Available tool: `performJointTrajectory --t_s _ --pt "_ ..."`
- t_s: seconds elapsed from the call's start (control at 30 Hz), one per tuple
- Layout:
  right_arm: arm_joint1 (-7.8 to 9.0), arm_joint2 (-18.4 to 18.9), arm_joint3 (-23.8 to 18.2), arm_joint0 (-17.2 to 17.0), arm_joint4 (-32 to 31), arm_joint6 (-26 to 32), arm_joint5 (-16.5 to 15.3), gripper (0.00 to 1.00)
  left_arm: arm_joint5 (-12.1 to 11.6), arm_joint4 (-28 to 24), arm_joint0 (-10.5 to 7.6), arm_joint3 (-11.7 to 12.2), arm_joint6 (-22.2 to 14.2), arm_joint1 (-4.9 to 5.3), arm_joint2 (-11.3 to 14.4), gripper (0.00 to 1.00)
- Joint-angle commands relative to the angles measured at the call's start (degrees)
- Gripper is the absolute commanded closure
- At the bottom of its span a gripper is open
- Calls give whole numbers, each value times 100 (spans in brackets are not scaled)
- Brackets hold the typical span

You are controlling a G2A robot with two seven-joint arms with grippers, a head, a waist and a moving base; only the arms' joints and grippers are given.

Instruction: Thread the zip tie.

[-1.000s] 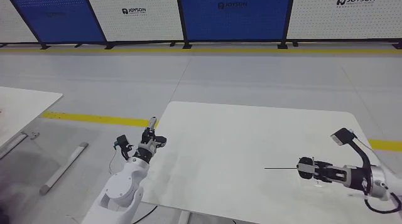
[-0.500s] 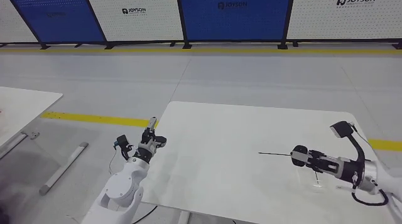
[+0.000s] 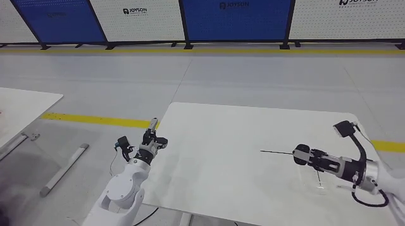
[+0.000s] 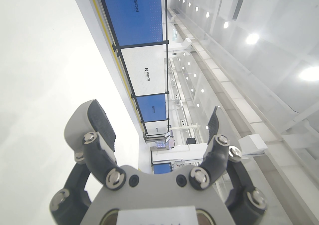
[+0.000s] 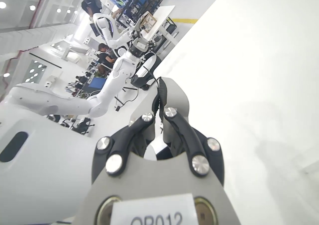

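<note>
Now, w/ your right gripper (image 5: 159, 86) clamped on one end of the zip tie (image 3: 276, 154), tail jutting over the table (image 3: 215, 137) toward the open, empty left gripper (image 4: 162, 123) well apart, it could sag or slip & spoil threading; top view gives you its full length, right wrist cam the tight pinch.

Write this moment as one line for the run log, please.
left end effector: open, empty, at table edge | right end effector: shut on zip tie, over table | zip tie: straight, not threaded
</note>
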Motion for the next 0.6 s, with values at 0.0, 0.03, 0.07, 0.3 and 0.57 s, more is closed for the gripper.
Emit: performJointTrajectory --t_s 0.0,0.03,0.07,0.3,0.57 --pt "-19 -71 15 73 -31 0 -35 100 0 0 0 0 0 0 0 0" --pt "-27 -101 13 121 -72 12 -35 100 0 0 0 0 0 0 0 0" --pt "-42 -144 -1 182 -85 30 -35 100 0 0 0 0 0 0 0 0" --pt "-99 -322 -227 440 -1262 -170 -35 100 0 0 0 0 0 0 0 0" --pt "-99 -322 -227 440 -1262 -170 -35 100 0 0 0 0 0 0 0 0"
